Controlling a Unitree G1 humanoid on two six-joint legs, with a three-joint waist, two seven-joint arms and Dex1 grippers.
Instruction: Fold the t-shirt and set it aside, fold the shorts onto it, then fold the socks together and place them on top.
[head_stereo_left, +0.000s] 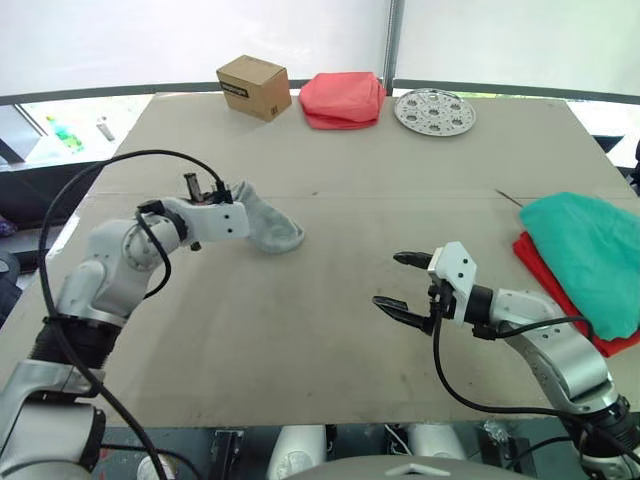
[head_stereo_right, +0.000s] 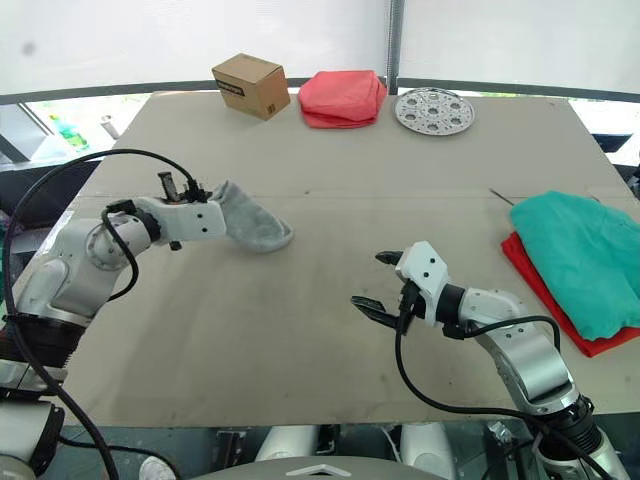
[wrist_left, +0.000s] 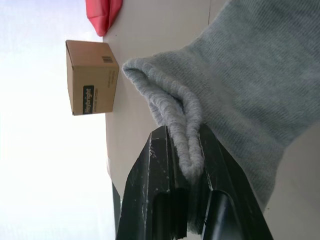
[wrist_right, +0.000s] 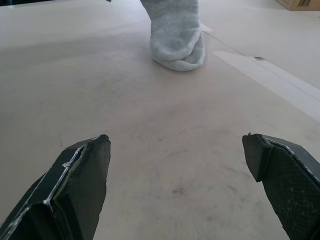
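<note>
Left wrist view: the cuff of the socks is being pinched between the pressed-together fingers of the left gripper, the toe end being trailed on the table. The right gripper is being held with fingers spread wide, empty, near the middle. The shorts are lying folded on the shirt at the right edge. The knit is judged light, limp and easily snagged; the free toe end is being suggested as the second hold.
</note>
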